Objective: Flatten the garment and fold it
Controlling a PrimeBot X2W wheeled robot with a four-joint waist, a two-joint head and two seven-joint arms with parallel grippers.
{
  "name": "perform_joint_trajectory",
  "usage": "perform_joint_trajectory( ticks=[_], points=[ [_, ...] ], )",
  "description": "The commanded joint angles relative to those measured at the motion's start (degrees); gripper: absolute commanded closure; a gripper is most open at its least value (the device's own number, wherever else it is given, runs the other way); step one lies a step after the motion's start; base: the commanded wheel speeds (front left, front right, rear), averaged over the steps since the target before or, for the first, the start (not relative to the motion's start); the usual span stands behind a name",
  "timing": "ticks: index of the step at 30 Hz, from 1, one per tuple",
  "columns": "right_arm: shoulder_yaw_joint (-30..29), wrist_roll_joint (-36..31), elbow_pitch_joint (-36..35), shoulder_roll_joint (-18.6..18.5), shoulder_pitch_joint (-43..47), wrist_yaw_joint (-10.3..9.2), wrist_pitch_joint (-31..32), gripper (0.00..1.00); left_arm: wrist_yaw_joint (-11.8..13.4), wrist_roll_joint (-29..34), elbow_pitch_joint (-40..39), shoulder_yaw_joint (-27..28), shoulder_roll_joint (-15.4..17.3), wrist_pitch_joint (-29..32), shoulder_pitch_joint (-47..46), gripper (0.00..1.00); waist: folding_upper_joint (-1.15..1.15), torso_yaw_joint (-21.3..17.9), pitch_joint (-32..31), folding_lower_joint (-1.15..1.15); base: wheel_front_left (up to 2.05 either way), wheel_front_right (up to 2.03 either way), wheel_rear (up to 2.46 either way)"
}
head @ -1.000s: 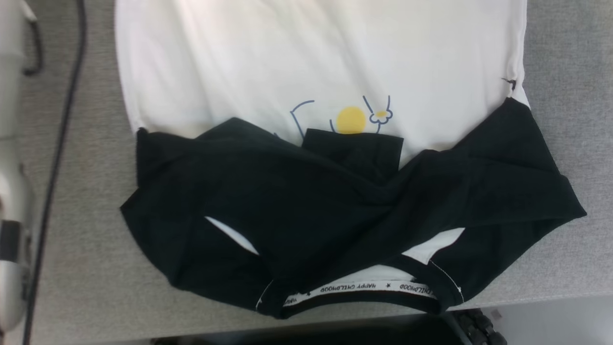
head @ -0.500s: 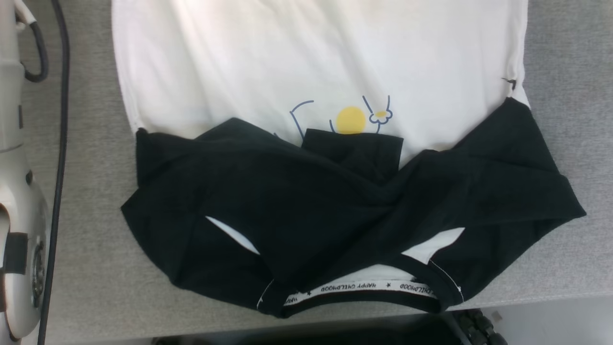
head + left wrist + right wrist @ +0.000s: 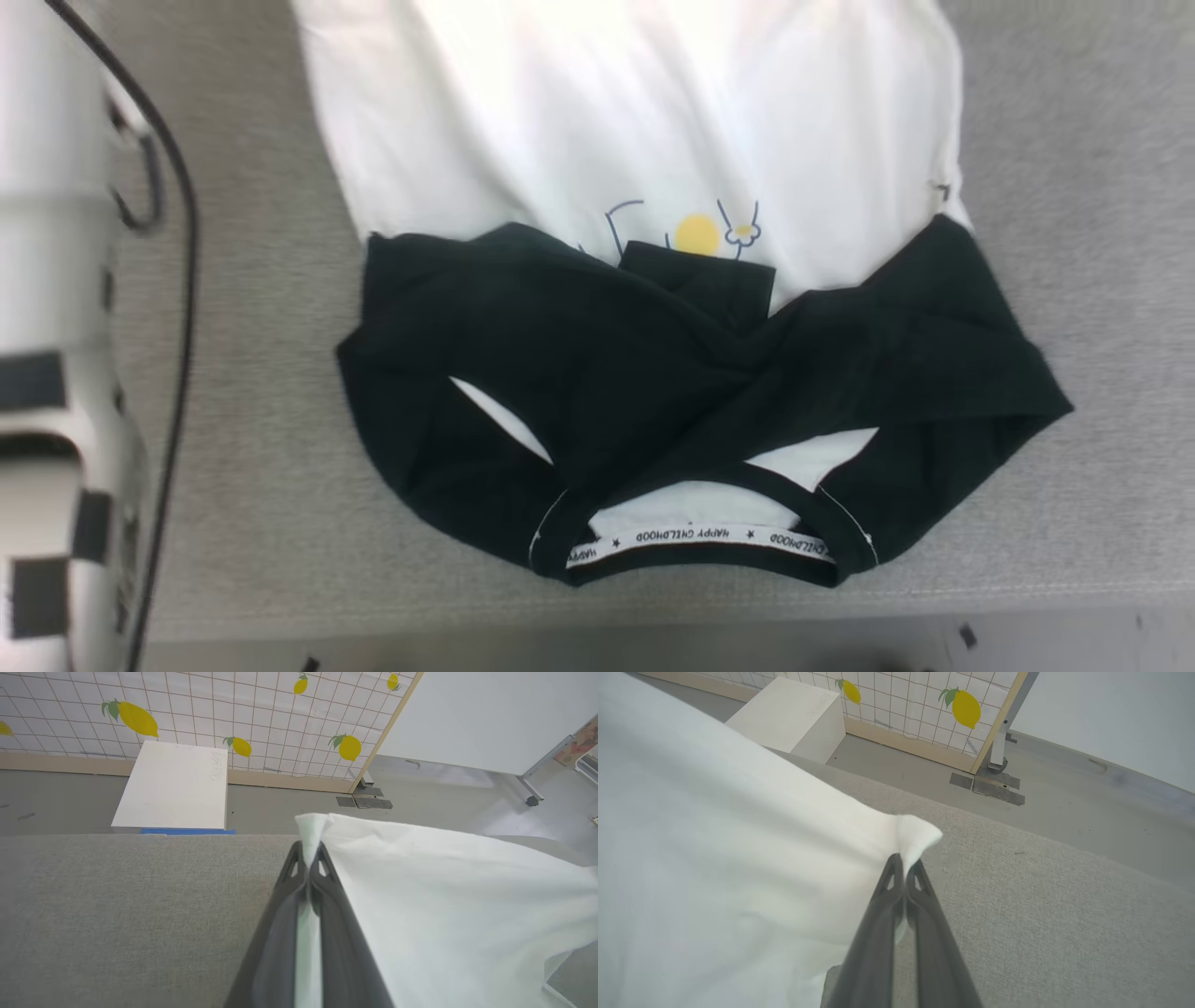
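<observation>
Clamping white garment [image 3: 444, 905] corners, left hand [image 3: 309, 847] and right hand [image 3: 904, 859]; overhead, crossed black sleeves [image 3: 934, 345].

White end of garment [image 3: 653, 121] cut by view's top, chest print [image 3: 697, 233] half under black fold [image 3: 700, 285], pale forearm [image 3: 56, 280] blurred

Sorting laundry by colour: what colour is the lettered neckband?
The neckband is white with small black lettering and stars; the head view shows it best.
</observation>
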Motion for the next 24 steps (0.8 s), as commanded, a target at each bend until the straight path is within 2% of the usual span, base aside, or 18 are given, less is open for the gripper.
perform_joint_trajectory(
  ticks=[1,7,11,18,24],
  points=[
    [0.3,0.5,0.1,-0.4,2.4,0.19,-0.3,1.00,-0.6,-0.6,0.1,-0.1,0.0,-0.8,3.0,1.00,0.00,2.4,-8.8,0.00,0.00,0.00,0.00],
    [0.4,4.3,-2.6,-1.9,13.3,0.19,-0.4,1.00,-1.9,-4.2,-3.9,-1.4,-1.4,-1.4,16.2,1.00,0.00,3.9,-18.8,0.00,0.00,0.00,0.00],
    [-1.4,6.7,-6.2,-2.8,23.3,0.19,-0.1,1.00,-1.7,-6.3,-9.4,-1.8,-1.9,-0.9,26.5,1.00,0.00,4.6,-23.9,0.00,0.00,0.00,0.00],
    [-5.7,7.7,-13.1,-2.1,40.1,0.19,1.4,1.00,1.2,-7.6,-22.2,-2.0,0.3,1.5,45.8,1.00,0.00,4.0,-29.8,0.00,0.00,0.00,0.00],
    [-9.3,7.0,-16.9,0.0,49.6,0.19,2.8,1.00,3.9,-9.2,-30.1,-2.2,0.0,2.2,59.0,1.00,0.00,3.7,-31.9,0.00,0.00,0.00,0.00]
  ],
)
